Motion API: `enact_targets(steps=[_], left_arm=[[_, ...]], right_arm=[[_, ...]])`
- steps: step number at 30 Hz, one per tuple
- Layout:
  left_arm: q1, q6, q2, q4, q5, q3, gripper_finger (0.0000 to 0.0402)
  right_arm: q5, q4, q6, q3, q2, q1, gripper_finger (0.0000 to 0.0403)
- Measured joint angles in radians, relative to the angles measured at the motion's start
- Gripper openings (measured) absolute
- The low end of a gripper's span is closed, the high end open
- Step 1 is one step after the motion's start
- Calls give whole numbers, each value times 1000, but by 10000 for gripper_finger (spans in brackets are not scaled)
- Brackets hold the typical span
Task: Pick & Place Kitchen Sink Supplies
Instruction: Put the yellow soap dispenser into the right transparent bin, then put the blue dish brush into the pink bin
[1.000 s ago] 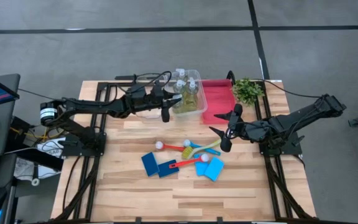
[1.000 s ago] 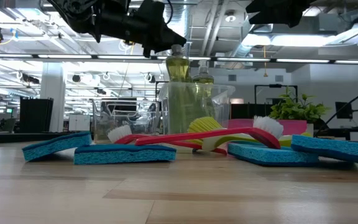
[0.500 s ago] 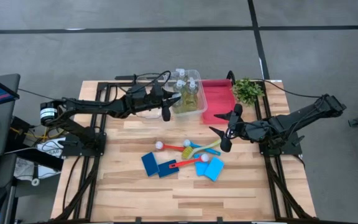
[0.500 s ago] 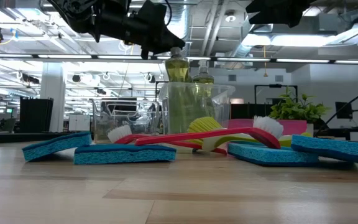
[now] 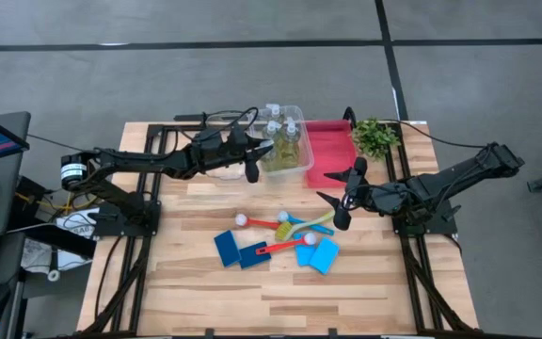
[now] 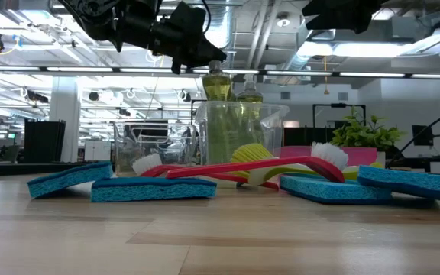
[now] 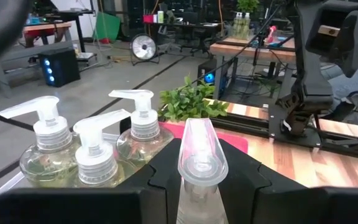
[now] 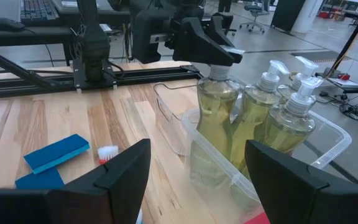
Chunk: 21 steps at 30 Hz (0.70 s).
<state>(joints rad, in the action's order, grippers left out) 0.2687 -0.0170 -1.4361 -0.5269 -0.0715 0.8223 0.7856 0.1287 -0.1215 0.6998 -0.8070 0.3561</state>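
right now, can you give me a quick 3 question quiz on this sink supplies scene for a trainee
1. True or false: the left gripper is shut on a bottle at the clear bin.
2. Multiple choice: where do the blue sponges lie? A) in the red tray B) on the table C) in the clear bin
3. Fill in: the right gripper hovers with its fingers ____, holding nothing.

Key: 1 true; 2 B; 3 open. The brushes lie among the sponges, and the plant stands beside the tray.
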Motion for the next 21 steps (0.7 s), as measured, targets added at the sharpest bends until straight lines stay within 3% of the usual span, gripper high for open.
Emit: enact_targets(steps=[12, 21], left_arm=[[0, -4, 3, 5, -2, 2, 165], [0, -5, 2, 15, 27, 2, 169]], right_arm=[[0, 0, 0, 0, 0, 0, 255], [0, 0, 0, 0, 0, 0, 255]])
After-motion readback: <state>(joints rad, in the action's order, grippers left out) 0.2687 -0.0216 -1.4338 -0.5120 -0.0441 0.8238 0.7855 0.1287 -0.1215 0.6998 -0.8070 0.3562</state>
